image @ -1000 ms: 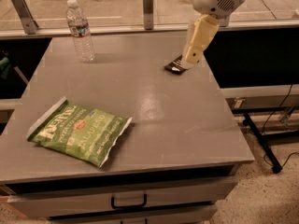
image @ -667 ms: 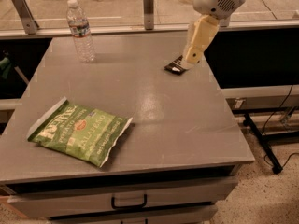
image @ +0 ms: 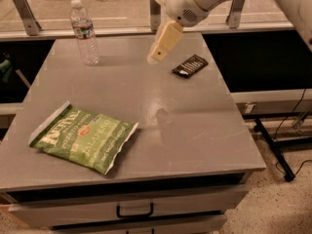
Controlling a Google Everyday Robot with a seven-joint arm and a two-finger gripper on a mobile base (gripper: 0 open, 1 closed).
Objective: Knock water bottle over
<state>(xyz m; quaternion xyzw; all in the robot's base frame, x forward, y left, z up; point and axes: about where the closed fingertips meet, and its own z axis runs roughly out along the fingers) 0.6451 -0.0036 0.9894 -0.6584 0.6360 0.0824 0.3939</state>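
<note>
Dim light — sheen on tabletop [image: 204,135] (tool [image: 158,55] above its back).

Lab-like workspace, grey drawer table [image: 195,130], glass partition [image: 117,4] behind, floor cables [image: 291,120], pincer [image: 157,56] over the table's far side

One high, mid-distance view angled down across the table [image: 195,130], hand [image: 155,58] above its far half

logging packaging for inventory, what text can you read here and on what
"JALAPENO": green chip bag; its bigger brand word is too blurred.
water bottle label: too blurred to read.
dark packet: white print, unreadable.
gripper, above the table between bottle and packet: no text.
</note>
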